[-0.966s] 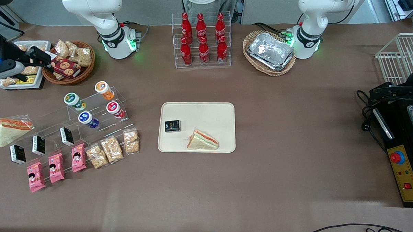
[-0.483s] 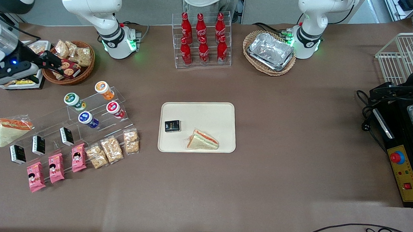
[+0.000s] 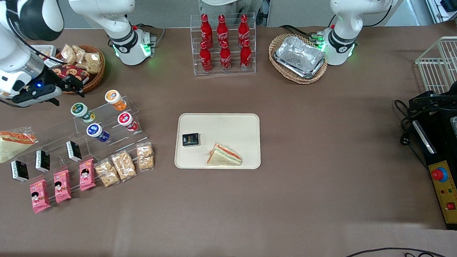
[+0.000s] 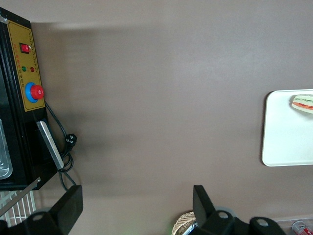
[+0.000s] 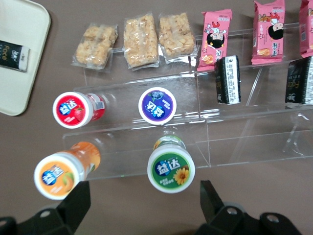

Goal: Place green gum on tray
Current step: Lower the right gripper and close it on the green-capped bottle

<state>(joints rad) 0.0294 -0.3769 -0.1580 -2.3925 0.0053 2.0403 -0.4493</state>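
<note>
Nearest the front camera, toward the working arm's end of the bench (image 3: 286,206), pink snack packs (image 3: 62,185) and clear bags of puffed snacks (image 3: 123,165) lay in a row in front of a stepped acrylic rack (image 3: 99,118). Near the middle of the bench sat the tray (image 3: 228,122), already carrying a small black box (image 3: 191,139) and a wrapped sandwich (image 3: 224,155), with bare cream surface left on the part farther from the camera. On the rack, the blue-capped bottle (image 5: 157,105) and the red-capped bottle (image 5: 73,109) stood on the nearer step; the green gum (image 5: 171,170) and the orange-capped bottle (image 5: 57,174) stood on the step above, apart from each other. Farther still, above the bench edge beside the wicker basket of snacks (image 3: 78,68), hung the tool (image 3: 68,88), just short of the green gum and not touching it. Its fingers (image 5: 78,203) stood spread wide, holding nothing, with the green cap lying between them in the wrist view.

By my reading the step in hand was the approach to the pick. The next move would call for bringing the spread fingers either side of the green gum's cap without nudging the orange-capped neighbour or the acrylic step, then closing.
</note>
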